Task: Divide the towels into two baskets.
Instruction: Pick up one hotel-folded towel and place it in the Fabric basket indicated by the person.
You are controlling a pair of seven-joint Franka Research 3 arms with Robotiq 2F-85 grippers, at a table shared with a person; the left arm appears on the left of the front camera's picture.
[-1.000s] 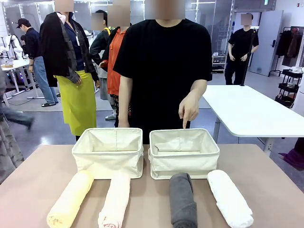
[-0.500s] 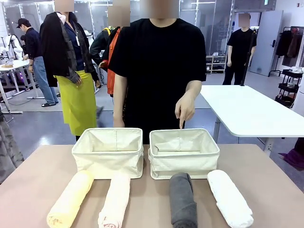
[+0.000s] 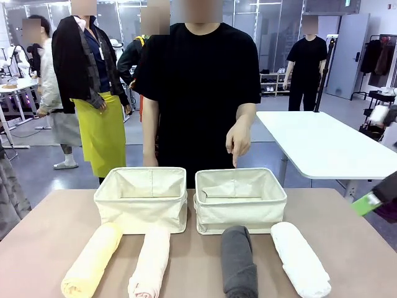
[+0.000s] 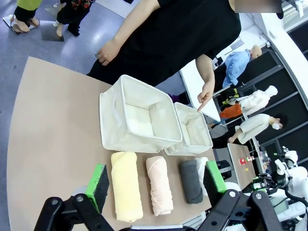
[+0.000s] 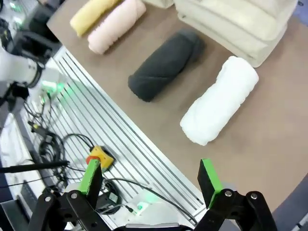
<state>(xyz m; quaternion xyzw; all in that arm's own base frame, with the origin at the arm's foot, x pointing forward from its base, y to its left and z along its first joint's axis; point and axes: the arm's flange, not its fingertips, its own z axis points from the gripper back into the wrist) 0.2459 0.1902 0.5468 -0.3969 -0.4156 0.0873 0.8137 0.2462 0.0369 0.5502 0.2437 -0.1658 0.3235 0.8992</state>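
Observation:
Four rolled towels lie in a row on the table: yellow [image 3: 93, 259], pink [image 3: 150, 262], dark grey [image 3: 238, 261], white [image 3: 300, 258]. Behind them stand two cream baskets, left [image 3: 141, 211] and right [image 3: 240, 214], both empty. A person's hand [image 3: 237, 141] points down at the right basket. My left gripper [image 4: 157, 179] hangs open, high above the near table edge, with the yellow towel [image 4: 126, 185] and pink towel [image 4: 159, 185] below it. My right gripper [image 5: 150, 177] is open over the table's front edge, near the white towel [image 5: 220, 100] and grey towel [image 5: 165, 65]. One of its green pads [image 3: 366, 203] shows at the right.
Below the table's front edge run a ribbed metal rail [image 5: 120, 139], cables and a red stop button [image 5: 100, 156]. A white table [image 3: 322, 146] stands at the back right. Other people stand behind the person.
The right gripper's green pad has come into the front view at the right edge. The person has shifted slightly left, still pointing. The towels and baskets have not moved.

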